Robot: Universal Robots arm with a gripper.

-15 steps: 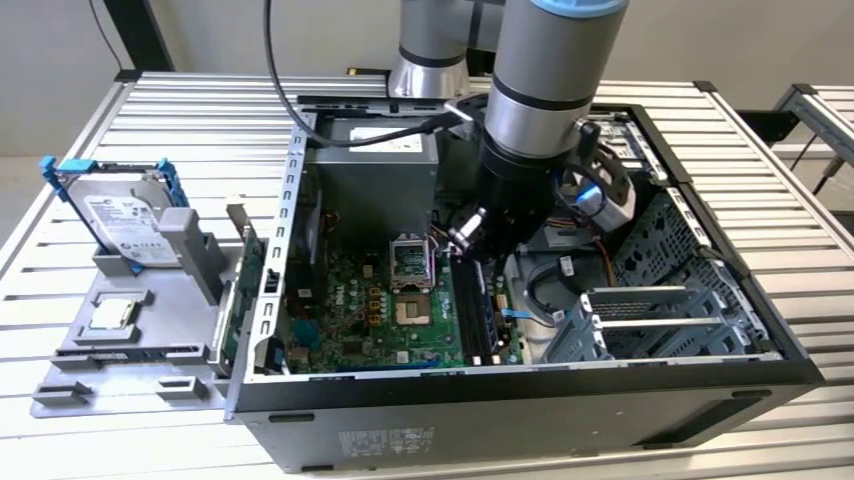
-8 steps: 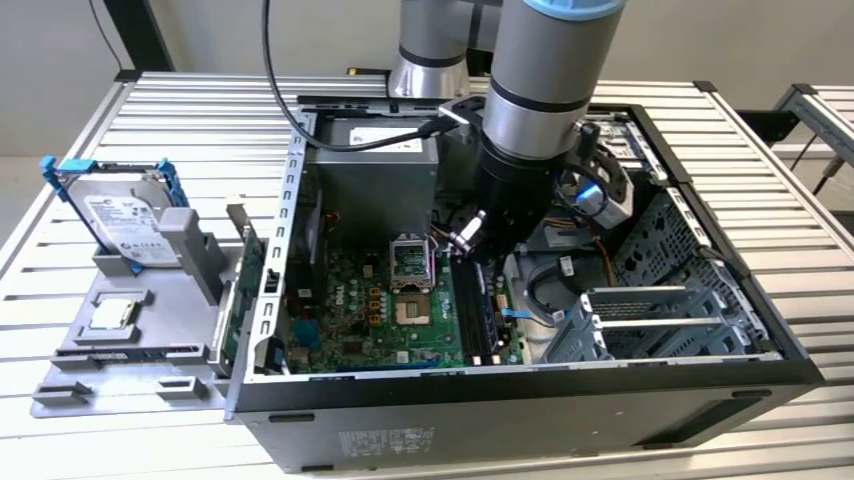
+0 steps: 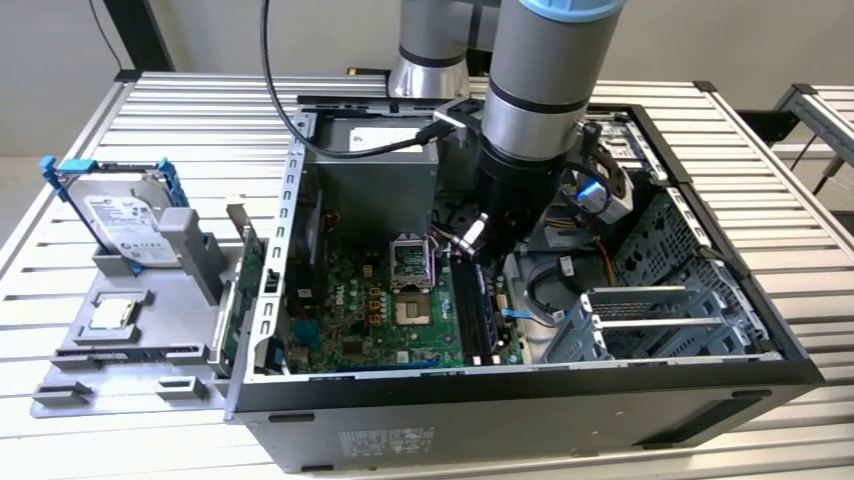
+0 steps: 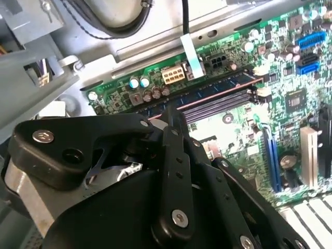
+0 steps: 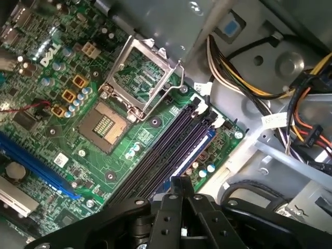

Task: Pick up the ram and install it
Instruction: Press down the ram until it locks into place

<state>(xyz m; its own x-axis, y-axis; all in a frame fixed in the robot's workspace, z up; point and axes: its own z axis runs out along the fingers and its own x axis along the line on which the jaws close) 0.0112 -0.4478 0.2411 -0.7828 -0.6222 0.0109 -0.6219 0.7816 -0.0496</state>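
Above the memory slots (image 5: 176,142), the claw (image 5: 179,182) (ram (image 4: 207,93) already seated).

White maker's logo on the motherboard (image 5: 52,54); hard drive (image 3: 127,215) label print illegibly small.

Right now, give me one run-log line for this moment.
gripper: inside the computer case, above the memory slots | ram: seated in slot | CPU socket: open

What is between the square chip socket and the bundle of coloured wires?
Long black memory slots lie between socket and wires, in the first wrist view.
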